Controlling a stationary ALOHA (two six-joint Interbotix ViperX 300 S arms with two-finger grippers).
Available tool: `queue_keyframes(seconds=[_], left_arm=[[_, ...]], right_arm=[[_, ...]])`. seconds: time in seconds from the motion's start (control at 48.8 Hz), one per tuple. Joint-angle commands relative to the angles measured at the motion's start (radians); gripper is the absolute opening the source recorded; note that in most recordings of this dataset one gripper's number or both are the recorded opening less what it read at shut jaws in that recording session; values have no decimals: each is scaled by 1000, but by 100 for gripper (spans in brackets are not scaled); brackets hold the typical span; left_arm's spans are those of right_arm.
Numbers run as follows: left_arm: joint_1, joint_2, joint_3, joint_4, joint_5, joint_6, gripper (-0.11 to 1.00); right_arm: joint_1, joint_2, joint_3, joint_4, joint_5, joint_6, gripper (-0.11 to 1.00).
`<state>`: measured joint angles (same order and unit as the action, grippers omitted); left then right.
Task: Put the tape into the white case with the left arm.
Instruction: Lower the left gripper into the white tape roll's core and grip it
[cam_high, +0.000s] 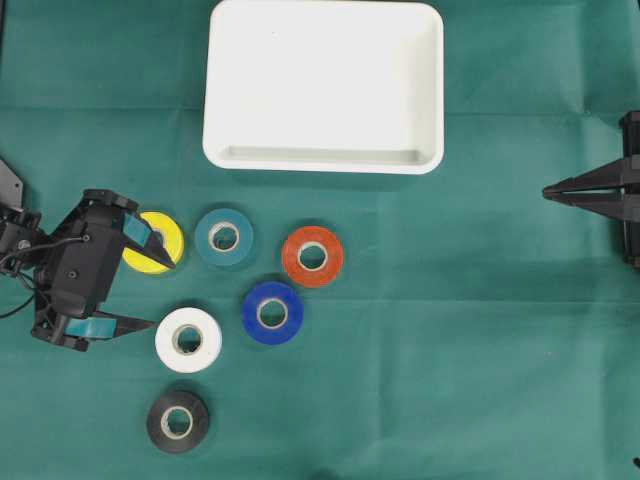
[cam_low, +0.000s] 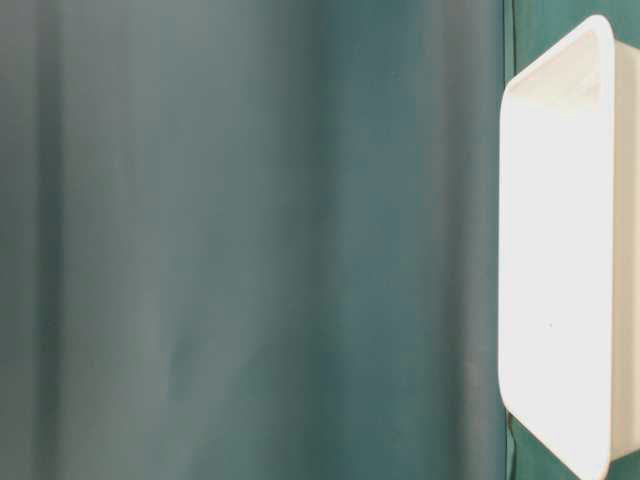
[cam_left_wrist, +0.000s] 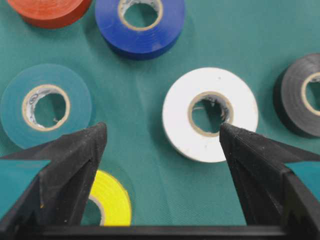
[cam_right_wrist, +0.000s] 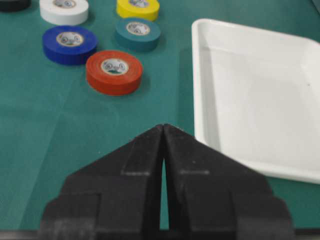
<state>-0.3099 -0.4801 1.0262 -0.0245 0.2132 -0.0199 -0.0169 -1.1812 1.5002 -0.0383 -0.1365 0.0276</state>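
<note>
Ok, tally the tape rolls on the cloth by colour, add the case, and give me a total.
Yellow roll: 1
Teal roll: 1
Orange-red roll: 1
Blue roll: 1
White roll: 1
Black roll: 1
White case: 1, nothing in it
Total: 7 things, 6 of them tape rolls, all lying flat on the green cloth.

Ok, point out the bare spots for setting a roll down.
The white case holds nothing. Bare cloth runs from the red roll to the right gripper, and along the near edge right of the black roll. It is crowded around the white roll, by the left gripper.
</note>
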Motion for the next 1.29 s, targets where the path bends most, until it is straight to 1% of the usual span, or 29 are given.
queue_keyframes(seconds=[0.0, 0.287, 0.533, 0.697, 0.923, 1.046, 1.271], left_arm=[[-5, -5, -21, 0, -3, 2, 95], [-6, 34, -46, 3, -8, 5, 95], [-18, 146, -104, 3, -8, 34, 95], [-37, 219, -127, 2, -3, 32, 95], [-37, 258, -138, 2, -9, 37, 95], [-37, 281, -143, 2, -34, 37, 95], [-37, 380, -143, 2, -92, 38, 95]], right_arm=[[-2, 15, -11, 0, 6, 2, -10], [-2, 15, -11, -2, 14, 2, -10], [-2, 15, -11, -2, 14, 2, -10], [-2, 17, -11, -2, 14, 2, -10], [-2, 15, -11, -2, 17, 2, -10], [-2, 14, -11, 0, 21, 2, -10], [-2, 14, -9, -2, 28, 2, -10]])
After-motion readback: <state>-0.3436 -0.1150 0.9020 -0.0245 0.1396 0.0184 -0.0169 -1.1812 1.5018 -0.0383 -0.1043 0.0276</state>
